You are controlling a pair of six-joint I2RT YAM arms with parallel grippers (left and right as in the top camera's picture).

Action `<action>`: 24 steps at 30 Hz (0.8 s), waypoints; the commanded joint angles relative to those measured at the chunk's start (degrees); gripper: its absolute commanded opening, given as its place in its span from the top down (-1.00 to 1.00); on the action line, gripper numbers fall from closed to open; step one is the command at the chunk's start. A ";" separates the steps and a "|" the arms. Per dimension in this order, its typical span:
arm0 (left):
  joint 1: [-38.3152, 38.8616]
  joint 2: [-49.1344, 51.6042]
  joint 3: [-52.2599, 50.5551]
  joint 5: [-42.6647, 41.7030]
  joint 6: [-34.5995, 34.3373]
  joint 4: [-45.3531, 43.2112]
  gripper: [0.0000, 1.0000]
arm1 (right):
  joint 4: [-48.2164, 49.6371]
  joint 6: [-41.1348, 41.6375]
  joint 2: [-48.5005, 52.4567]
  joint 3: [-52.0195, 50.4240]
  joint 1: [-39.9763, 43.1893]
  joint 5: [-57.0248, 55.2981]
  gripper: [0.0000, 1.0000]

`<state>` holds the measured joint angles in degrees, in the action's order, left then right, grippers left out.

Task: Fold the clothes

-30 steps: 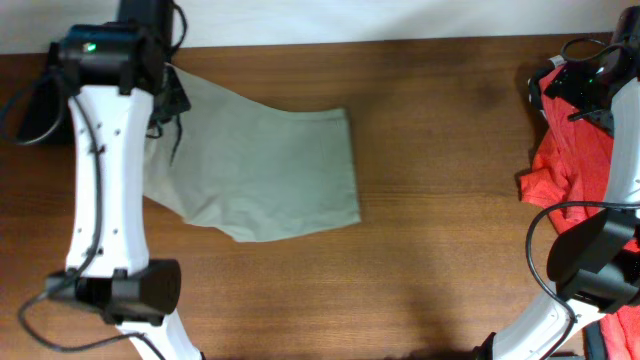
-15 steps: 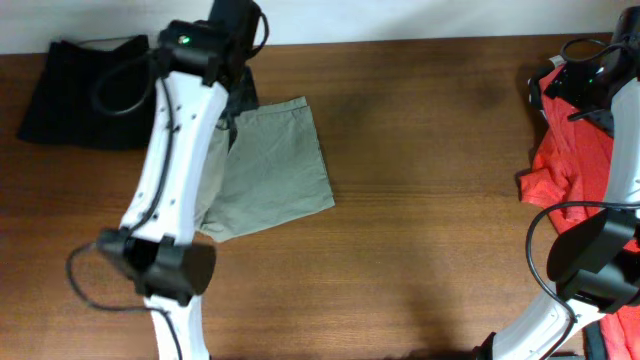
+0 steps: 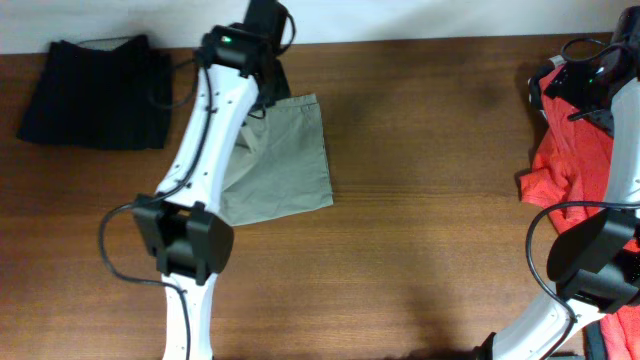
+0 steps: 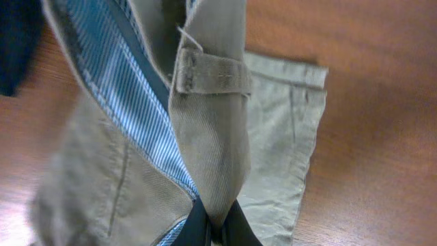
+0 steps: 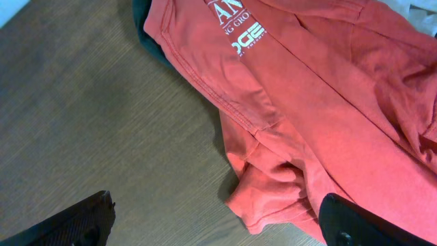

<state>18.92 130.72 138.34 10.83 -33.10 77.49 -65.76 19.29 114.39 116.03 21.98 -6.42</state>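
Note:
The khaki shorts (image 3: 290, 160) lie folded over on the table left of centre. My left gripper (image 3: 268, 82) is at their far edge, shut on the waistband (image 4: 212, 137), which hangs pinched between the jaws with its blue striped lining (image 4: 116, 82) showing. A black garment (image 3: 95, 92) lies folded at the far left. A red T-shirt with white print (image 3: 575, 155) is heaped at the right edge; it fills the right part of the right wrist view (image 5: 314, 116). My right gripper (image 3: 590, 85) hovers over it, open and empty, its fingertips (image 5: 89, 215) wide apart.
The wooden table (image 3: 430, 200) stretches between the shorts and the red T-shirt. More red cloth (image 3: 620, 335) shows at the bottom right corner. The table's far edge runs along the top of the overhead view.
My left gripper has carried the shorts' waistband from far left to the right, folding the shorts over themselves. The black garment is now uncovered. The right arm has not moved.

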 commanded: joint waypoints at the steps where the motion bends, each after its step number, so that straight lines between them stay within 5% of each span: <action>1: 2.67 6.82 0.44 -4.50 -0.74 -1.44 0.99 | 0.00 0.31 -0.35 0.28 -0.15 -0.48 -0.97; 15: 8.46 12.44 0.44 -8.52 -0.72 -6.80 0.95 | 0.00 0.31 -0.35 0.28 -0.15 -0.48 -0.98; 20: 8.74 12.66 0.44 -8.55 -0.72 -7.61 0.48 | 0.00 0.31 -0.35 0.28 -0.15 -0.48 -0.97; 24: 8.59 12.61 2.12 -8.52 2.89 -7.39 0.47 | 0.00 0.31 -0.35 0.28 -0.15 -0.48 -0.97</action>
<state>27.38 142.89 138.34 2.92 -33.45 70.00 -65.73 19.31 114.39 116.03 21.98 -6.42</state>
